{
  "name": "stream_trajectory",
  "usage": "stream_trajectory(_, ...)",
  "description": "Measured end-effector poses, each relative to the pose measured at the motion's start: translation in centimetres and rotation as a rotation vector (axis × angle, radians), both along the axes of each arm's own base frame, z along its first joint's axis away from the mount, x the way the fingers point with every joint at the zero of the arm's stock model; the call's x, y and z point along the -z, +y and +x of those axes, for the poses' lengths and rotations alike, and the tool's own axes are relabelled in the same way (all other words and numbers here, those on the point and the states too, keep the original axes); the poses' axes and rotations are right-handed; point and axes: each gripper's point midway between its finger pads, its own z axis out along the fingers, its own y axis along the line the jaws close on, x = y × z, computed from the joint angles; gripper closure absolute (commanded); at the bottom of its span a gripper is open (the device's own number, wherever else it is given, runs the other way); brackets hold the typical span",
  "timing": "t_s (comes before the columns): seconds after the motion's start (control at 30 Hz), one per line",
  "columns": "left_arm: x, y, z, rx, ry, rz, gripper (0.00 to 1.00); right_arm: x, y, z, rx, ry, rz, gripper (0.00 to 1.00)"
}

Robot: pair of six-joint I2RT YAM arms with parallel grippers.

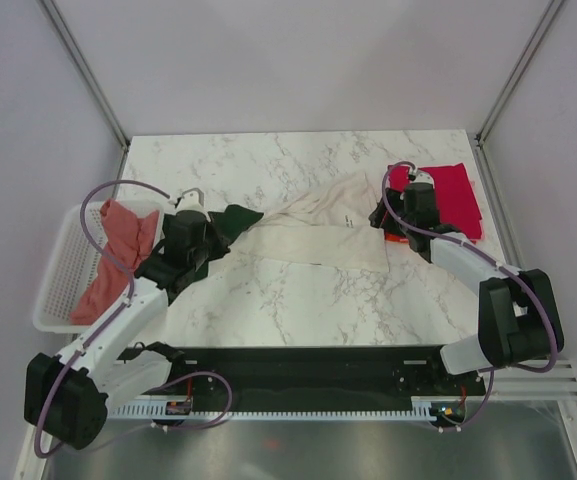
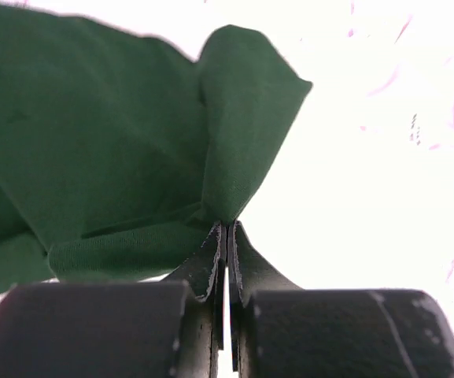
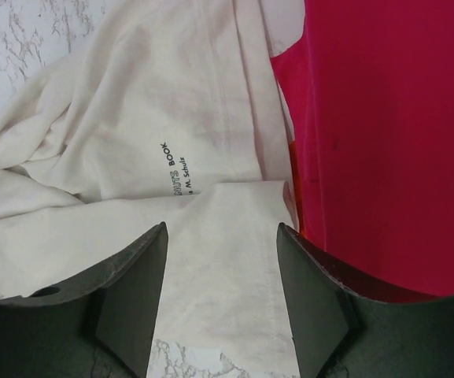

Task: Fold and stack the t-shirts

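Observation:
The cream t-shirt (image 1: 318, 232) lies stretched across the middle of the table, a dark green t-shirt at the left end. My left gripper (image 1: 208, 243) is shut on that green t-shirt, pinching a fold at the fingertips. My right gripper (image 1: 386, 222) is open just above the shirt's right end; cream cloth with black print (image 3: 211, 157) lies between its fingers (image 3: 144, 260). A magenta t-shirt (image 1: 448, 195) lies flat at the back right, also in the right wrist view (image 3: 392, 134), with an orange edge (image 1: 396, 240) beneath it. A salmon-pink t-shirt (image 1: 113, 255) hangs in the basket.
A white plastic lattice basket (image 1: 58, 280) stands off the table's left edge. Bare marble tabletop (image 1: 298, 300) lies in front of the shirt. Metal frame posts rise at the back corners.

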Motion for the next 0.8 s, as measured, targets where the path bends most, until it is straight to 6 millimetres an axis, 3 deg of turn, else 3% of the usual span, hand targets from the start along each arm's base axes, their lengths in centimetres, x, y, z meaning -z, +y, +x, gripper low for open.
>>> stream_trajectory(0.07, 1.0, 0.4, -1.5, -0.001, 0.014, 0.001, 0.98, 0.0, -0.1, -0.3, -0.001, -0.001, -0.001, 0.32)
stream_trajectory(0.23, 6.2, 1.6, -5.3, 0.003, 0.143, 0.030, 0.95, 0.1, -0.1, -0.4, -0.003, 0.000, -0.001, 0.32)
stream_trajectory(0.3, 7.3, 1.9, -6.1, 0.002, 0.179, 0.045, 0.87, 0.1, -0.1, -0.4, -0.003, 0.002, -0.001, 0.31)
stream_trajectory(0.33, 7.3, 1.9, -6.2, 0.002, 0.184, 0.047, 0.75, 0.2, 0.0, -0.4, -0.004, 0.003, -0.002, 0.30)
stream_trajectory(0.37, 7.3, 2.0, -6.2, 0.001, 0.184, 0.048, 0.43, 0.2, 0.1, -0.4, -0.006, 0.005, -0.002, 0.28)
stream_trajectory(0.43, 7.2, 2.0, -6.2, 0.004, 0.184, 0.052, 0.28, 0.3, 0.2, -0.4, -0.010, 0.005, -0.004, 0.25)
stream_trajectory(0.67, 5.5, 2.1, -5.2, -0.022, 0.159, 0.062, 0.27, -0.1, 0.4, -0.2, -0.023, -0.004, -0.010, 0.23)
stream_trajectory(0.8, 5.9, 2.7, -5.1, -0.046, 0.177, 0.090, 0.28, -0.1, 0.7, -0.3, -0.037, -0.002, -0.004, 0.23)
